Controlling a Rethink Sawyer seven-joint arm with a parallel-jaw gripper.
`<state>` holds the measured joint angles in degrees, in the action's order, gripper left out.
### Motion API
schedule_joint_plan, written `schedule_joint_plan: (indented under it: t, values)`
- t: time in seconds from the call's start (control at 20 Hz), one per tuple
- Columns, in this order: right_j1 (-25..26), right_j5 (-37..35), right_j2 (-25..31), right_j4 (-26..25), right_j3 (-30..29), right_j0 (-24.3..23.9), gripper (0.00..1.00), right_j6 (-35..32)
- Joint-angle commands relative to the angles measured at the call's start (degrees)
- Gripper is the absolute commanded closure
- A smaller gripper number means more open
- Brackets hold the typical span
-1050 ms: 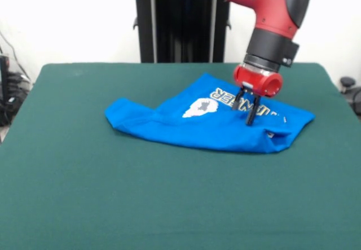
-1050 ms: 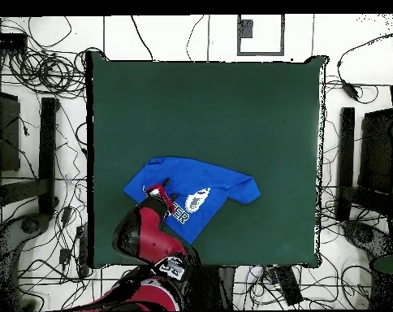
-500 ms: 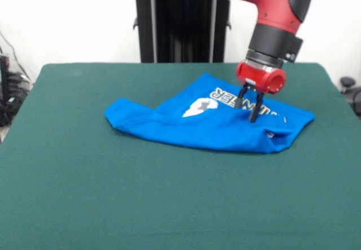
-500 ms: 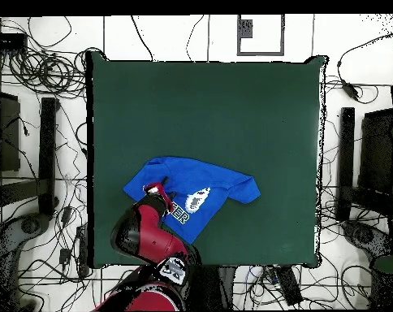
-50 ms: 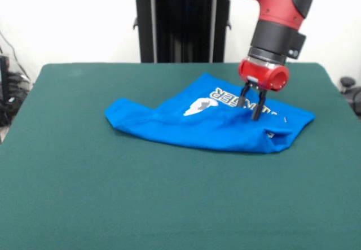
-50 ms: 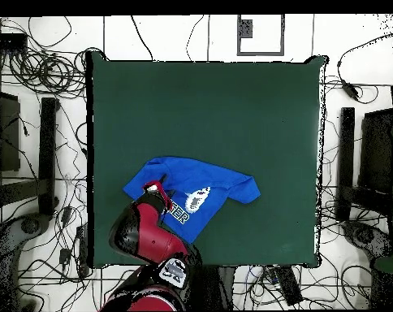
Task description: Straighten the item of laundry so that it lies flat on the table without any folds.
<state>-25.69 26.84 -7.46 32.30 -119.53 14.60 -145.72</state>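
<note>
Fingers (image 5: pixel 252 105) parted above the crumpled T-shirt (image 5: pixel 208 123) stretched left-right.

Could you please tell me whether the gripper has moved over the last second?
Yes. In the front view the gripper has risen and drifted slightly rightward against the lettering on the blue T-shirt, which lies unchanged.

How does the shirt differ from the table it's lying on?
The shirt is bright blue; the table is dark green. The shirt is rumpled, with folds, and carries a white print and lettering; the table is flat and plain. The shirt covers only a small patch; the table is far wider. Both look like cloth.
</note>
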Motion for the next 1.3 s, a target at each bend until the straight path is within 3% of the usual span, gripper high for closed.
schedule_joint_plan:
  t: [0.05,0.85,0.9,1.3]
  values:
    - [0.6,-6.1,2.2,0.4,3.5,-1.0,0.00,-4.7]
    - [1.9,-6.3,1.1,3.9,3.9,1.5,0.00,-4.5]
    - [1.9,-6.4,1.2,4.0,3.9,1.5,1.00,-4.9]
    - [2.2,-6.8,0.5,3.9,4.8,2.0,1.00,-3.7]
